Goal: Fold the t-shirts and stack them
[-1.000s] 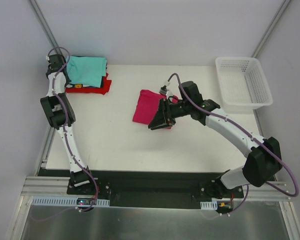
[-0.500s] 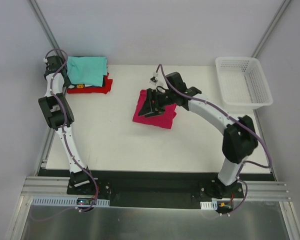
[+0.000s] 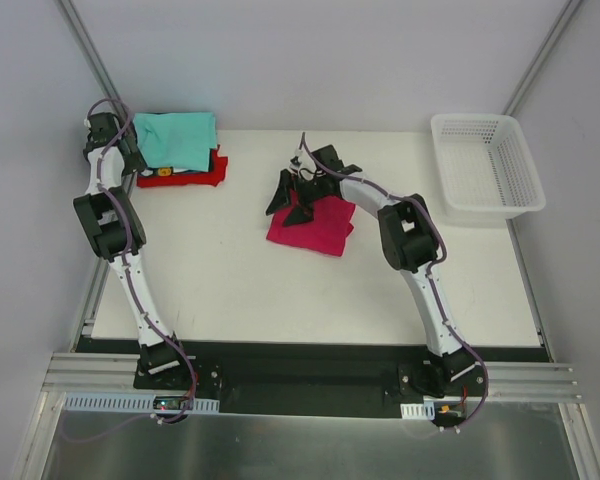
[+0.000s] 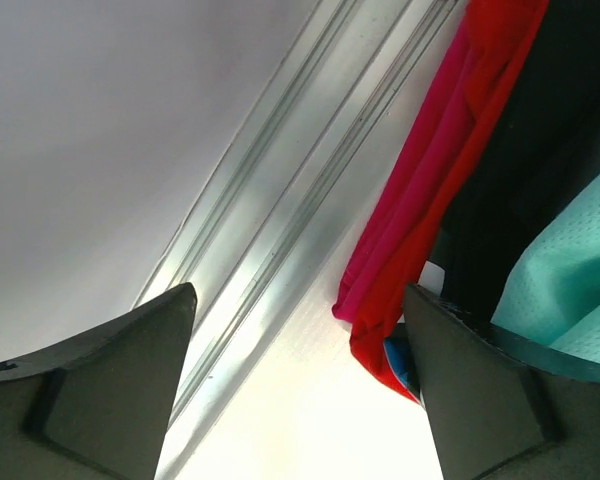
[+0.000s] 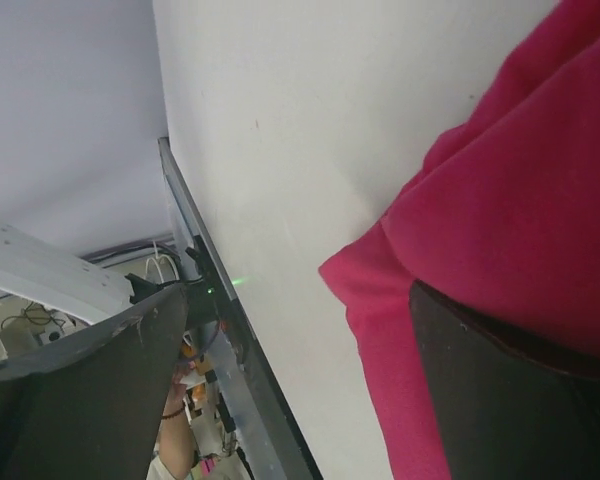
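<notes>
**Table**: white top, with both arms reaching across it from the near edge.

**Pink shirt**: magenta, folded into a rough rectangle and laid flat near the middle of the table, toward the far side. In the right wrist view its edge is seen lying on the bare table top.

**Stack of shirts**: placed at the far left corner of the table. A teal shirt is seen on top, a dark shirt beneath it, and a red shirt at the bottom, showing along the near edge.

**Basket**: white plastic mesh, set at the far right corner, well apart from all the shirts.

**Left gripper**: positioned just beside the left edge of the stack. Its jaws are spread apart and nothing is gripped between them.

**Right gripper**: held over the far left corner of the pink shirt. Its jaws are spread wide and nothing is clasped. One finger is seen above the cloth, the other above the bare table.
</notes>
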Motion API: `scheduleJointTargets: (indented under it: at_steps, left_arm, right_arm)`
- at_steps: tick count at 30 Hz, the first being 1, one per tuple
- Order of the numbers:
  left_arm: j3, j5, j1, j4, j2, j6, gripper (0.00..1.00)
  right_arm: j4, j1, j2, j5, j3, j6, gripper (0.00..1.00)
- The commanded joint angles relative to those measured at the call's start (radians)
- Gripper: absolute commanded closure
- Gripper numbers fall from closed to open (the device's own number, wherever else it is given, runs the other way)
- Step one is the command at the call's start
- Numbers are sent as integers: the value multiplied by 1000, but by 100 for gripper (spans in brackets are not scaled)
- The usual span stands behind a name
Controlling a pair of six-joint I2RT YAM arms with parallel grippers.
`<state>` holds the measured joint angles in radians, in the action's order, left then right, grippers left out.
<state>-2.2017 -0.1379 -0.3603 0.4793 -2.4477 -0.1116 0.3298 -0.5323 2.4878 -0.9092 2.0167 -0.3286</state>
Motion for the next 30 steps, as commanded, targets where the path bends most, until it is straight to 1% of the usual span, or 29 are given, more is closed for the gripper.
scheduleJointTargets:
  at_steps: [1, 4, 7, 10, 11, 16, 20, 24, 26, 30]
  left_arm:
    - [-16, 177, -6, 7, 69, -52, 14]
    - [-26, 216, -20, 4, 69, -79, 12]
    - [-24, 259, -22, -7, 75, -71, 12]
    - [-27, 303, -23, -13, 67, -74, 11]
    - [-27, 343, -22, -16, 61, -85, 11]
    - [-47, 437, -22, -44, 62, -118, 11]
    - [-32, 432, -17, -42, 127, -122, 10]
    - [-12, 413, -16, -33, 196, -129, 4]
    - [-9, 425, -16, -22, 222, -146, 2]
    - [13, 347, -14, 18, 260, -161, 1]
  right_arm:
    - [2, 6, -6, -135, 85, 54, 4]
    - [-49, 6, -3, -216, 70, 86, 4]
    - [-77, 5, -26, -266, 42, 103, 4]
    - [-107, 5, -75, -279, -9, 100, 4]
    - [-112, 6, -104, -284, -22, 102, 4]
    - [-113, 6, -182, -290, -108, 132, 4]
    - [-114, 6, -208, -284, -141, 137, 4]
    - [-121, 3, -214, -269, -148, 131, 4]
    - [-141, 5, -214, -267, -147, 114, 4]
    - [-173, 5, -214, -270, -156, 88, 4]
